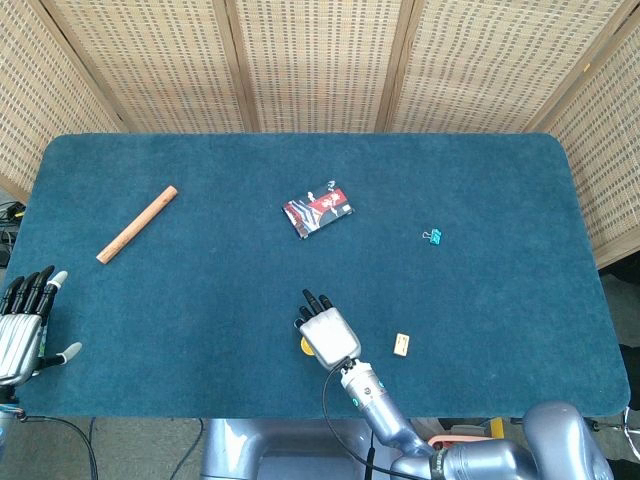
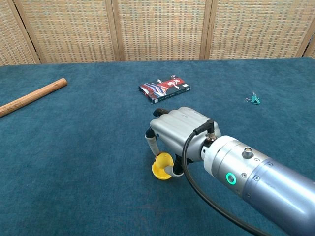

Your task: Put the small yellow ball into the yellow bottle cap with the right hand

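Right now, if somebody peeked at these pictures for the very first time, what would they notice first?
First, the big silver right hand near the front edge of the blue table, its fingers curled down over the yellow bottle cap. A yellow shape sits at the cap, but whether that is the small ball is hard to tell. Farther back lie a red snack packet in the middle and a wooden stick at left.

right hand [image 2: 179,132] over bottle cap [image 2: 161,169] (near edge), packet [image 2: 164,89] behind
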Controlling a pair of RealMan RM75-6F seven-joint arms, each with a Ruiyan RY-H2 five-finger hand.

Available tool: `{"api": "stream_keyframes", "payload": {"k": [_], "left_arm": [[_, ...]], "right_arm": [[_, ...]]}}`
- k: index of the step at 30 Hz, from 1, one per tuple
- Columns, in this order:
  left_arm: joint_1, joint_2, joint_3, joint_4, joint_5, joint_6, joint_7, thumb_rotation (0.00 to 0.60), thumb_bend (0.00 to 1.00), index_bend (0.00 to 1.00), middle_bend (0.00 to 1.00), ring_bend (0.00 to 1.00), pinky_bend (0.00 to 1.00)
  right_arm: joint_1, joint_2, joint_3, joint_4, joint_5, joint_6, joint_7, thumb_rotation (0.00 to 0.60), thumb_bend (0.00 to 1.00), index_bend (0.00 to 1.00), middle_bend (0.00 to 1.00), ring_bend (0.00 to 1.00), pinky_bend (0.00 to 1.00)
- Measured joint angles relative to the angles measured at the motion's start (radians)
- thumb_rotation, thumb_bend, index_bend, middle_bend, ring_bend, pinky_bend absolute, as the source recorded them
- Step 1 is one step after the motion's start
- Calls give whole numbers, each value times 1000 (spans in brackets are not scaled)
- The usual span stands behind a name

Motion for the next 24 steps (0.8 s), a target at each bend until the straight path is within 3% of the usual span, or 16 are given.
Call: {"api": "stream_keyframes", "payload": {"k": [12, 18, 24], "left_arm": [[5, 7, -8, 1, -11, 8, -17, 600, 104, 0, 0, 0, 0], [4, 6, -6, 0, -5, 9, -14, 600, 104, 0, 0, 0, 0], [6, 8, -8, -1, -6, 13, -18, 600, 104, 0, 0, 0, 0]], "right_arm": [[-3, 0, -10, -3, 14, -9, -10, 600, 260, 534, 277, 61, 196], [-1, 5, -6, -15, 25, -6, -23, 600, 256, 416, 141, 47, 164], [-2, 13, -4, -19, 28, 2, -33, 600, 232, 351, 90, 12, 146]]}}
